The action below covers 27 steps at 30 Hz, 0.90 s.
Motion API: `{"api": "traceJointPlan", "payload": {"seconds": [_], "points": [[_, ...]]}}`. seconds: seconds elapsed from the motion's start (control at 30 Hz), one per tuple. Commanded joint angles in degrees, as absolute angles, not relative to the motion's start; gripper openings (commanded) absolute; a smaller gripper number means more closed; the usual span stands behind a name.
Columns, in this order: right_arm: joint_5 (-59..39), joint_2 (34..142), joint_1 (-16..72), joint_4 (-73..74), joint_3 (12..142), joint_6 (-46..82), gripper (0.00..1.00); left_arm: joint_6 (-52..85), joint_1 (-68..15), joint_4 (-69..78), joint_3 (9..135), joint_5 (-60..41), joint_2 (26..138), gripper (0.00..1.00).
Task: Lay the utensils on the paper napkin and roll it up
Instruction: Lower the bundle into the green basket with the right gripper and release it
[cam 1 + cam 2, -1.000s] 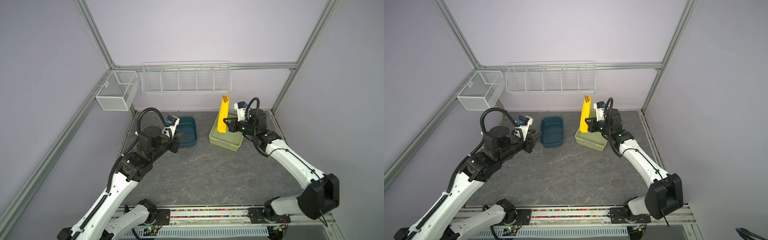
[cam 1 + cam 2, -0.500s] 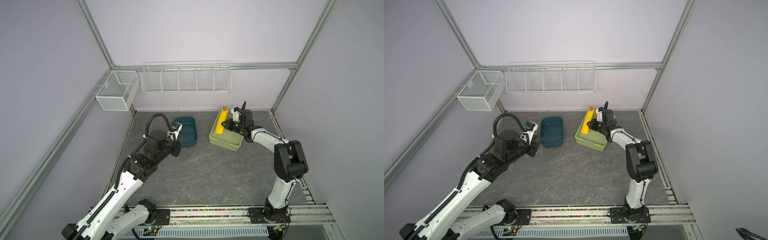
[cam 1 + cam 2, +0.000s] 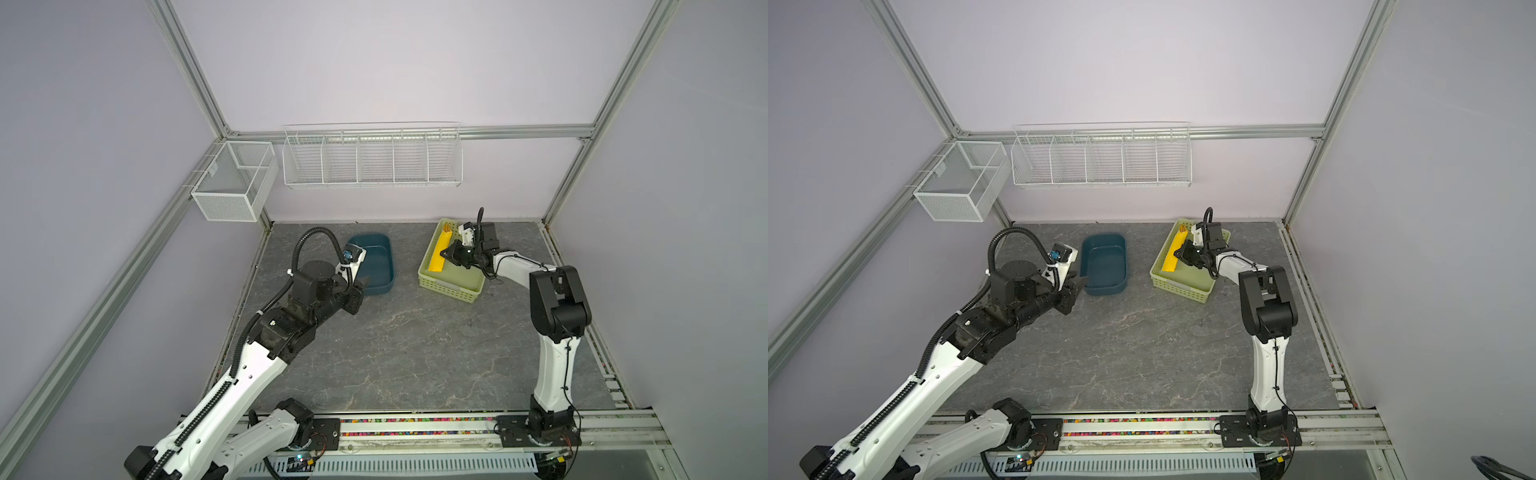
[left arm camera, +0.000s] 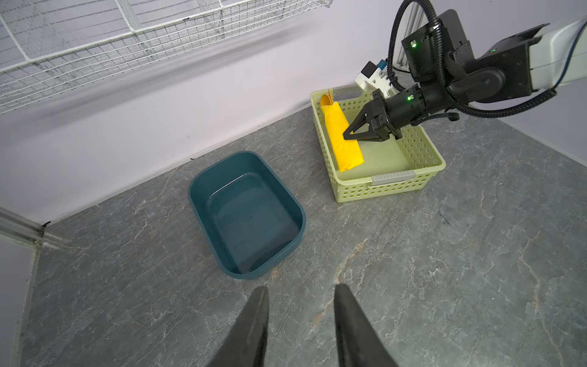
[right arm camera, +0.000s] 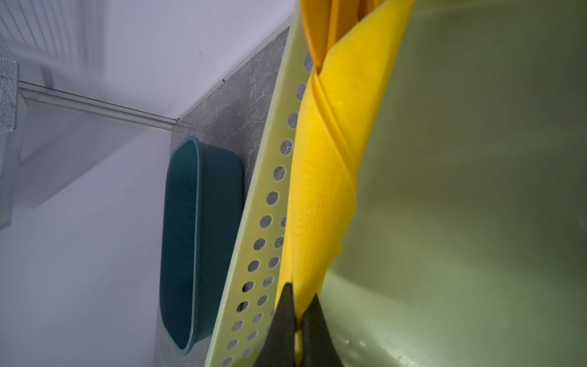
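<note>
Fig., near to far, left wrist view: left gripper [image 4: 301,287] at bottom centre, fingers spread, empty; 1 teal tub [image 4: 203,206] mid-frame; 1 green basket [image 4: 394,187] upper right, holding 1 rolled paper napkin [image 4: 341,139], w/ right gripper [image 4: 345,135] pinching its edge. Orange utensils [image 4: 325,100] poke from the far end; we can't count them. We judge the roll light, soft-skinned, stiff-cored, apt to unwrap: grip mid-length, across the flap.
</note>
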<state>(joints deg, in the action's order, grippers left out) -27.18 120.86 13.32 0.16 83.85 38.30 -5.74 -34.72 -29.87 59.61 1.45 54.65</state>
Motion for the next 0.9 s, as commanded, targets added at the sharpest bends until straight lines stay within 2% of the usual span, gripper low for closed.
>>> {"api": "traceJointPlan", "payload": {"seconds": [0.0, 0.87], "points": [[-28.71, 123.36, 13.01, -2.64, 86.66, 39.51, 0.07, -6.66, -34.37, -29.83, 59.59, 0.99, 54.64, 0.35], [-29.06, 132.67, 10.37, -11.53, 90.97, 40.16, 0.07, -6.87, -34.38, -30.14, 59.8, 0.04, 55.54, 0.35]]}}
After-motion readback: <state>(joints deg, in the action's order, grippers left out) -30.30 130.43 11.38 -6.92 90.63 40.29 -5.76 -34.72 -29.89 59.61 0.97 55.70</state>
